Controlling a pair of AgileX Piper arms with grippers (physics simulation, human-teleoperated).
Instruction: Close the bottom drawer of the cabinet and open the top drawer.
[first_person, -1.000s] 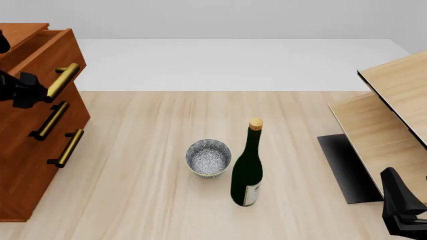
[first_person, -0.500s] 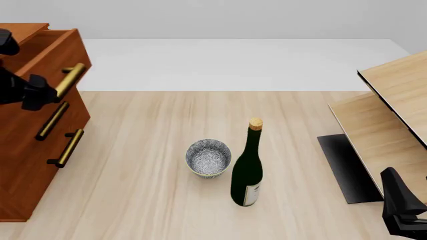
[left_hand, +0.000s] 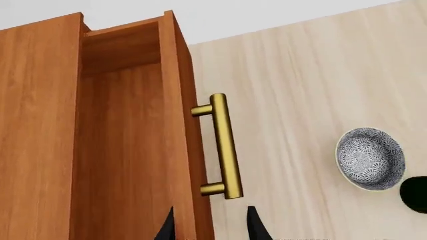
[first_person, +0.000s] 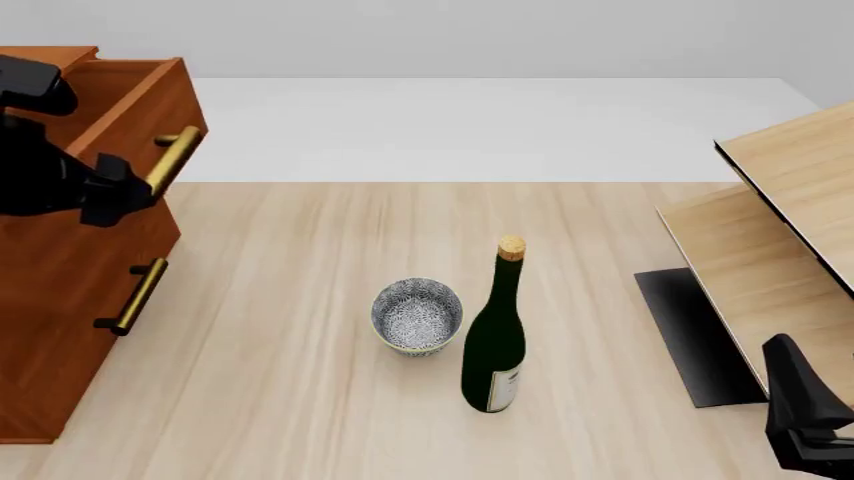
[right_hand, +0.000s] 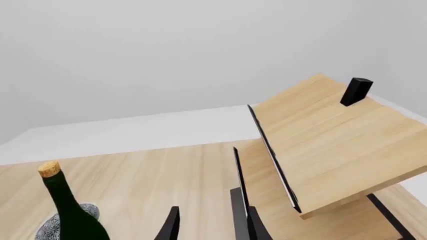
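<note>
From the front we look forward and down over the table (first_person: 307, 400), high enough to take in the cabinet (first_person: 54, 300) at far left and the pale boards (first_person: 787, 200) at far right. Our left wrist view sits close above the top drawer (left_hand: 127, 150), facing down its front to the patterned bowl (left_hand: 370, 159). Our right wrist view sits low, looking level toward the boards. All three share the bowl; front and right also share the bottle (right_hand: 67, 210).
</note>
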